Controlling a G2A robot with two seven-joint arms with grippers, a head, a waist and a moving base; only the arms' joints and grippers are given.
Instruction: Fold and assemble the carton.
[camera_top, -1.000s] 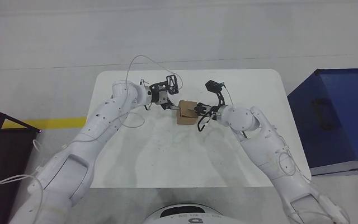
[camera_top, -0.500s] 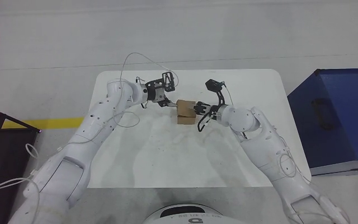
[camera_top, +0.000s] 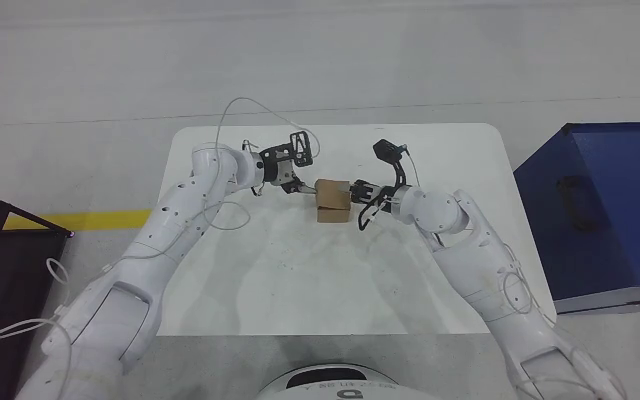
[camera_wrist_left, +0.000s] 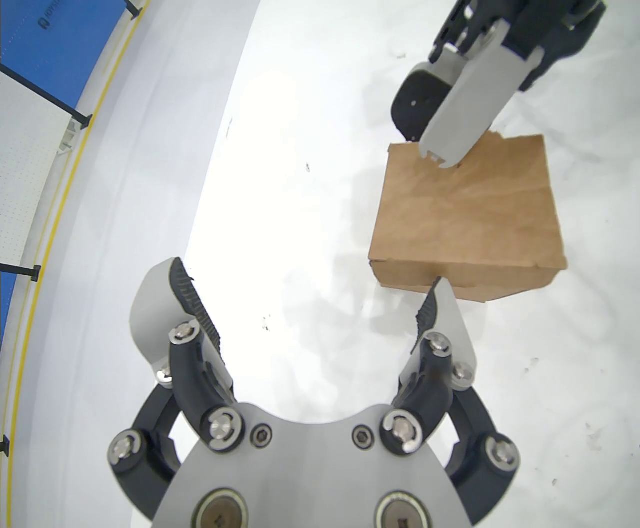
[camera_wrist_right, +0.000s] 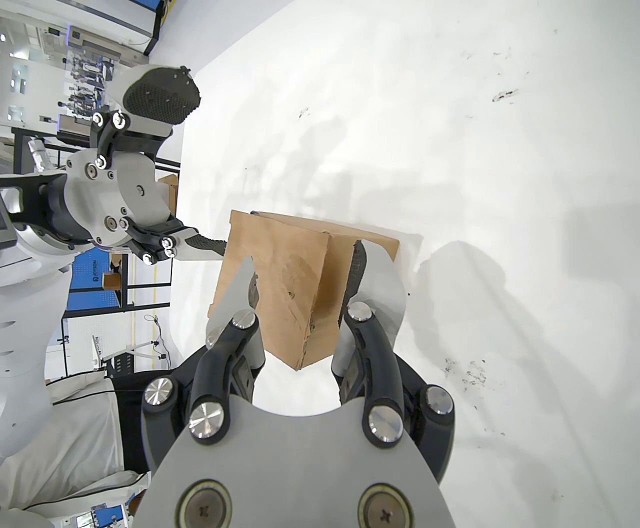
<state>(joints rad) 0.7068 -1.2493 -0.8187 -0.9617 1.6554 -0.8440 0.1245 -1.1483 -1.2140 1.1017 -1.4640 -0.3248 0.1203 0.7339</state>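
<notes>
Carton (camera_top: 333, 197) not yet shut, plain brown, right tool (camera_wrist_right: 306, 267) part open at it, left tool (camera_wrist_left: 306, 276) open

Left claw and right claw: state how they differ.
The left claw is open wide and empty; the right claw is part open at the carton. The left claw only meets the carton's edge from outside; the right claw straddles it. Both sit at opposite ends of the carton.

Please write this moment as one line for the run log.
carton: on table | left tool: open, beside carton | right tool: part open, at carton
</notes>
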